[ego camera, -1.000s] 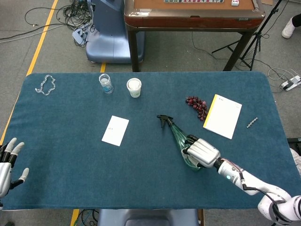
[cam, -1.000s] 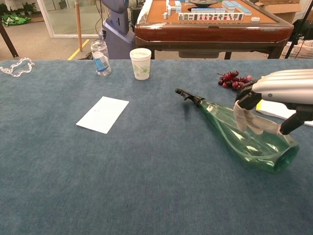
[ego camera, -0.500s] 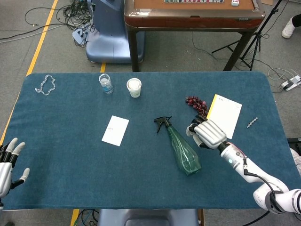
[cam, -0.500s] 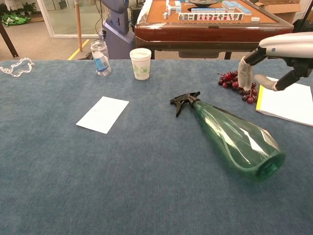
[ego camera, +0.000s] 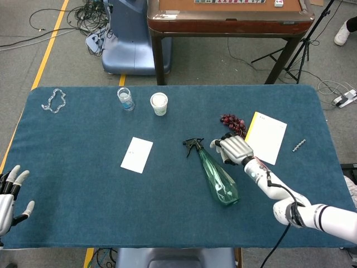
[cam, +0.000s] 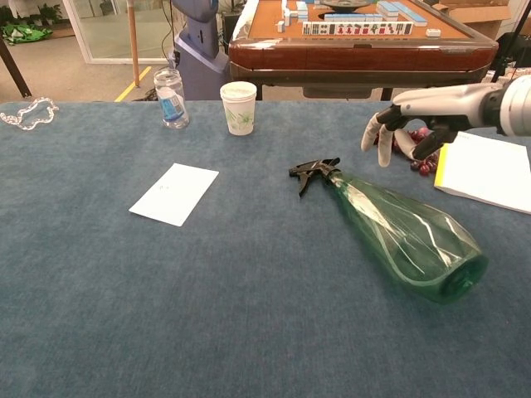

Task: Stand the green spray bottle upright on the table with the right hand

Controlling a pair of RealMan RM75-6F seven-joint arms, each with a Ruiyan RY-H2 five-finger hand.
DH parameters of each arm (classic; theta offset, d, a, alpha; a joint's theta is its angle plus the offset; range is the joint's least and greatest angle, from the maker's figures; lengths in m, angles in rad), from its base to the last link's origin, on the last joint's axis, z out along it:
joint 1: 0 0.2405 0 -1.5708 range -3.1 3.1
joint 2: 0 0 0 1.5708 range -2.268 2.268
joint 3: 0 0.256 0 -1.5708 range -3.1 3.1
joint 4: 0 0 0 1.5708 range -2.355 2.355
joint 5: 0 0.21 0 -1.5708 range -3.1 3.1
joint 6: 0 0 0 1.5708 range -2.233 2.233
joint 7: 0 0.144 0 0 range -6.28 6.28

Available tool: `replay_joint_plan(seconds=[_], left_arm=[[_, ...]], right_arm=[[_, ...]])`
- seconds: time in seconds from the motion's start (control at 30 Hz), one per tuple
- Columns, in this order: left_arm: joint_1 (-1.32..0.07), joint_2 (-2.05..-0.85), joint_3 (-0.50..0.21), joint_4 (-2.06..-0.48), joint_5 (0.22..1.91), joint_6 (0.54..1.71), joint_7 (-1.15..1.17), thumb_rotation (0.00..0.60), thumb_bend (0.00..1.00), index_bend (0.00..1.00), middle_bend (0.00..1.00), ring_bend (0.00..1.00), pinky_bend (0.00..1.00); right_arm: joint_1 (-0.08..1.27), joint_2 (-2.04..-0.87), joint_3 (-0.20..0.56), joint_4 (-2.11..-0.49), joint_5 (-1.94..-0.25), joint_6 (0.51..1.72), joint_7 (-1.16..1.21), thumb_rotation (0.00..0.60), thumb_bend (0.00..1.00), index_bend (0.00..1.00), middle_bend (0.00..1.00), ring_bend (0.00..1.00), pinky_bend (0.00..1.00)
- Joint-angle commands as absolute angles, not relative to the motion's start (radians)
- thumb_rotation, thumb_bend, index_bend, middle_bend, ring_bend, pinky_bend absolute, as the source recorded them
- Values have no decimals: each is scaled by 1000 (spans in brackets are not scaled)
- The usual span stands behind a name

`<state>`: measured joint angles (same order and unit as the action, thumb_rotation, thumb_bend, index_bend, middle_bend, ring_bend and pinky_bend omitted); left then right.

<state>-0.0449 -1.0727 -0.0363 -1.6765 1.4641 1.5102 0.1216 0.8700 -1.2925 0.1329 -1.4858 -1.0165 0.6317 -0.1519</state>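
The green spray bottle (ego camera: 217, 176) (cam: 406, 235) lies on its side on the blue table, its black trigger head (ego camera: 193, 145) (cam: 314, 172) pointing toward the far left. My right hand (ego camera: 233, 149) (cam: 415, 116) hovers above and just right of the bottle's neck, fingers apart and pointing down, holding nothing. My left hand (ego camera: 10, 192) hovers open at the table's near left corner, seen only in the head view.
A bunch of dark grapes (ego camera: 232, 122) and a yellow-edged notepad (ego camera: 266, 137) lie right behind my right hand. A white card (ego camera: 136, 154), a paper cup (ego camera: 159, 103), a small water bottle (ego camera: 125, 99) and a chain (ego camera: 54, 100) sit to the left. A screw (ego camera: 299, 145) lies far right.
My right hand let go of the bottle's body, drew away and moved toward the neck. The bottle rolled so its trigger head now shows sideways.
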Motion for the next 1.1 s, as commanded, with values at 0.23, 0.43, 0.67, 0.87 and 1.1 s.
replay_joint_plan(seconds=[0.23, 0.43, 0.67, 0.87, 1.1], left_arm=[[-44, -1075, -33, -1670, 1462, 1504, 117, 600, 359, 108, 0, 0, 0], [-42, -1071, -32, -1661, 1460, 1503, 112, 600, 360, 109, 0, 0, 0], [-33, -1068, -30, -1651, 1461, 1512, 90, 600, 360, 109, 0, 0, 0], [-28, -1069, -30, -1642, 1460, 1517, 81, 600, 360, 109, 0, 0, 0], [-22, -1067, -31, -1637, 1457, 1522, 72, 600, 360, 108, 0, 0, 0]], right_arm=[[936, -1432, 135, -1322, -911, 564, -163, 600, 916, 280, 371, 201, 132], [969, -1492, 138, -1282, -906, 538, -162, 600, 916, 280, 360, 194, 119], [1009, -1529, 174, -1294, -922, 507, -124, 600, 916, 280, 359, 192, 116], [1045, -1539, 187, -1336, -955, 471, -102, 600, 911, 280, 358, 188, 114], [1058, -1510, 176, -1442, -1008, 473, -100, 600, 598, 274, 357, 184, 114]])
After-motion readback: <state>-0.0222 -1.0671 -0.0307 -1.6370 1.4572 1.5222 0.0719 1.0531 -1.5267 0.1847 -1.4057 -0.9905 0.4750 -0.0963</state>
